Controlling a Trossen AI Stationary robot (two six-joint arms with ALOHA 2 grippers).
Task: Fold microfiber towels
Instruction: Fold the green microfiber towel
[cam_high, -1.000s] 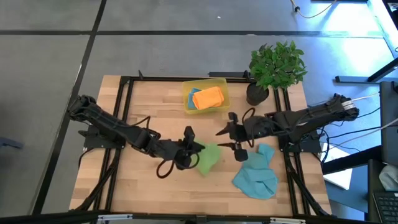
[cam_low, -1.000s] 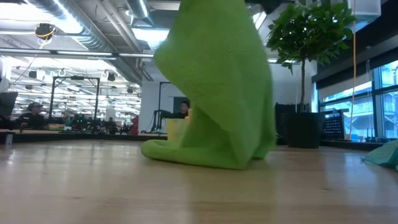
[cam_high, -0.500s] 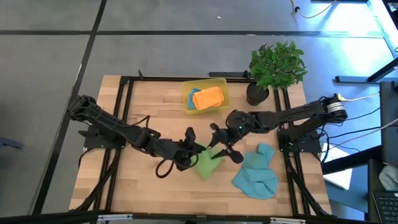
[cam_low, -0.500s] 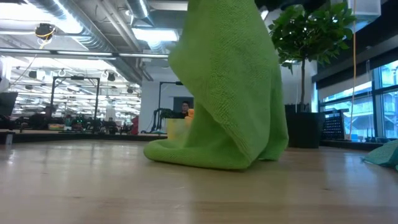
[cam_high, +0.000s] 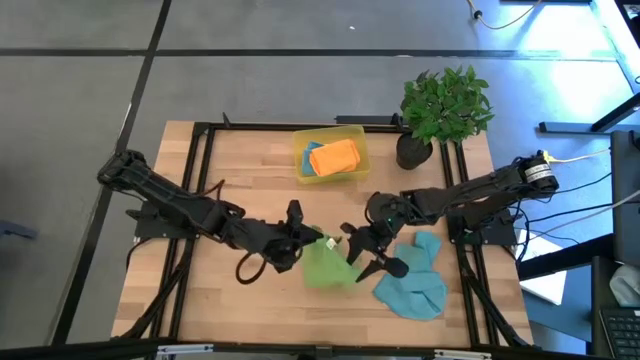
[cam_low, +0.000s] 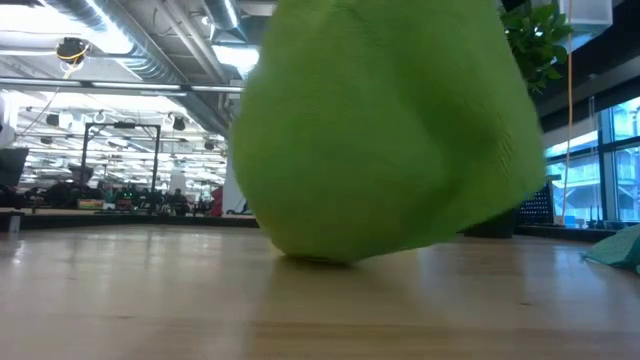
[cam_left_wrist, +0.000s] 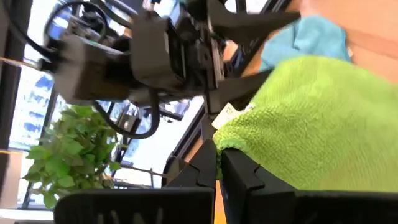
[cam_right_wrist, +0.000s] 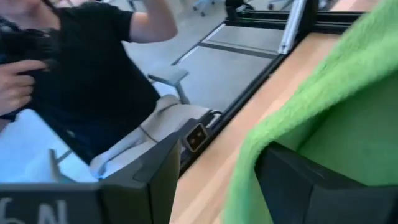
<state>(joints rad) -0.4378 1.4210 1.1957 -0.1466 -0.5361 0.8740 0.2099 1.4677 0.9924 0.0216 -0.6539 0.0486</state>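
Wooden planks made up the table (cam_high: 240, 160) where we worked, framed by black rails, with grey floor around it. Nearest the front edge, a teal-blue towel (cam_high: 413, 281) lay crumpled on our right side. Just beside it, near the table's middle, was the green towel (cam_high: 325, 266), partly lifted and bunched — from the low camera it filled most of the picture as a hanging green mass (cam_low: 385, 130) whose lowest fold touched the wood.

Our left gripper (cam_high: 308, 238) was at the green towel's upper left corner, its fingers pressed fully together on the cloth's edge; the left wrist camera showed the two dark fingers (cam_left_wrist: 239, 177) pinching the green hem (cam_left_wrist: 311, 124). Our right gripper (cam_high: 362, 252) was at the towel's right edge with its fingers spread apart. The right wrist camera showed green cloth (cam_right_wrist: 323, 112) lying between and over its fingers (cam_right_wrist: 292, 180), though we could not tell whether they gripped it.

Farther back, near the far edge, a translucent yellow bin (cam_high: 331, 156) held an orange towel (cam_high: 334, 157) over a sliver of teal-blue cloth. To the right of the bin stood a leafy potted plant (cam_high: 445, 105) in a dark pot.

Beyond the table's edge, the right wrist camera caught a person in a black shirt (cam_right_wrist: 93, 68) — an arm raised.
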